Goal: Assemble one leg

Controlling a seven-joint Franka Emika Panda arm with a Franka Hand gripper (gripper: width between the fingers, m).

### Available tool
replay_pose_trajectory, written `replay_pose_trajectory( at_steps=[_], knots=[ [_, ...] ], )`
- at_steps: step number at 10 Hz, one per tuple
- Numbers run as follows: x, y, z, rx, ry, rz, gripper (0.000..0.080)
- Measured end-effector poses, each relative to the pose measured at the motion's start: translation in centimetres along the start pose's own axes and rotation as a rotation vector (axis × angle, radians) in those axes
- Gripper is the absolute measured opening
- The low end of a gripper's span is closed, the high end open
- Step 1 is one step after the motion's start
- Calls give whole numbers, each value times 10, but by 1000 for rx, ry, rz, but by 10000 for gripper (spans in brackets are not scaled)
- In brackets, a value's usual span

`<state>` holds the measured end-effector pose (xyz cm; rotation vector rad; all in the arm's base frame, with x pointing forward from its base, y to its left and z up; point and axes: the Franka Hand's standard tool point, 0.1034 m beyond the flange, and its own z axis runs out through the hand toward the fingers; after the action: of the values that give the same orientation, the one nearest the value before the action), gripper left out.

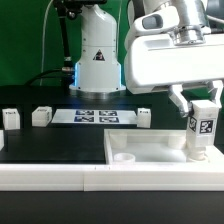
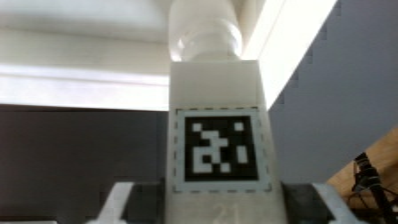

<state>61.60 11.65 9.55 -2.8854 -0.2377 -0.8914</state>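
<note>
My gripper [image 1: 203,108] is shut on the leg [image 1: 203,128], a small white post with a black-and-white tag, and holds it upright at the exterior view's right. The leg's lower end meets the near right corner of the large flat white panel [image 1: 150,150] that lies on the black table. In the wrist view the leg [image 2: 221,120] fills the middle, tag facing the camera, with my fingers [image 2: 128,200] tight against both its sides. Whether the leg's end sits in the panel's corner recess is hidden.
Three more white legs stand on the table: two at the exterior view's left [image 1: 10,118] [image 1: 41,115] and one in the middle [image 1: 143,117]. The marker board [image 1: 93,116] lies flat behind the panel. A white ledge [image 1: 60,170] runs along the front.
</note>
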Motion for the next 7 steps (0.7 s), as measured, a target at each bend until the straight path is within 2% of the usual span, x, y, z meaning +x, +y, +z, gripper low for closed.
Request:
replay_pose_trajectory(
  at_steps=[3,7],
  knots=[
    [-11,2,9,-3,2,5,291],
    [-12,1,10,-2,4,3,291]
  ],
)
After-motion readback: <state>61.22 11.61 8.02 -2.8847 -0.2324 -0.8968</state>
